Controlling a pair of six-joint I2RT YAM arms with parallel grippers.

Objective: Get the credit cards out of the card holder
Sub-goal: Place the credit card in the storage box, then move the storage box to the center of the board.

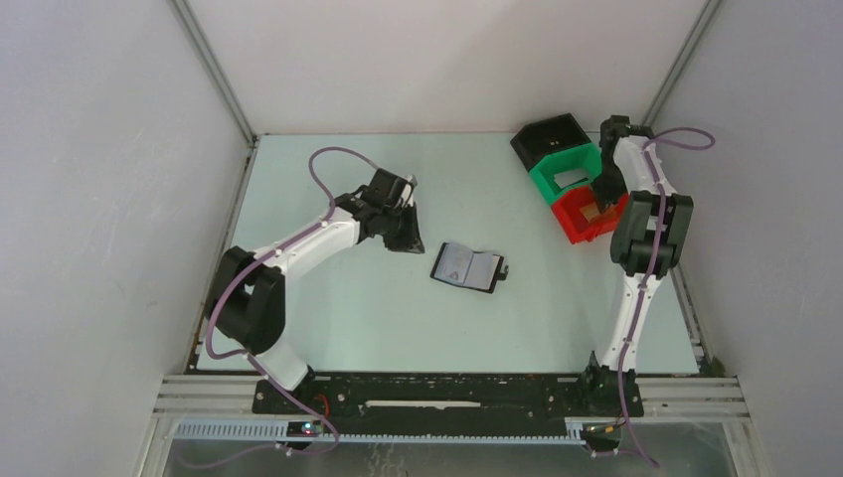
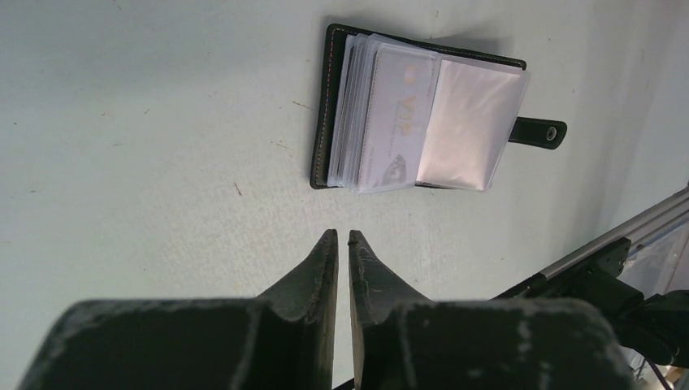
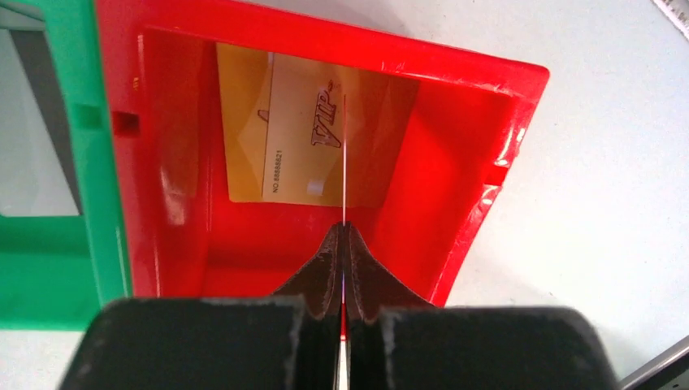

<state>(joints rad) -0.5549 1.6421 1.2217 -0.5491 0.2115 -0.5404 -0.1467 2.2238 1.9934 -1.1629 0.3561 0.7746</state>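
On my overhead feed the small black folding card holder (image 1: 467, 266) lies open and flat on the pale green desk (image 1: 348, 328), roughly midway between the two arms. Its little black closure tab (image 2: 536, 132) sticks out from one edge. The left wrist camera shows its clear plastic sleeves fanned up, with a pale grey credit card (image 2: 394, 122) marked VIP in the top sleeve. The left jaws hover just short of the holder without touching it. Their tips are nearly together, with only a thin slit of desk showing between them, and they hold nothing.

The right jaws are pressed together on a second thin pale credit card (image 3: 344, 154), which I see edge-on as a fine line rising from the tips. They hang over the open red plastic bin (image 3: 479, 122) at the far right of the desk. A gold-tan card (image 3: 280, 138) printed with VIP and a number lies flat on that bin's floor. A green plastic bin (image 3: 101, 187) adjoins the red one, and a black bin (image 1: 547, 139) sits beyond it.
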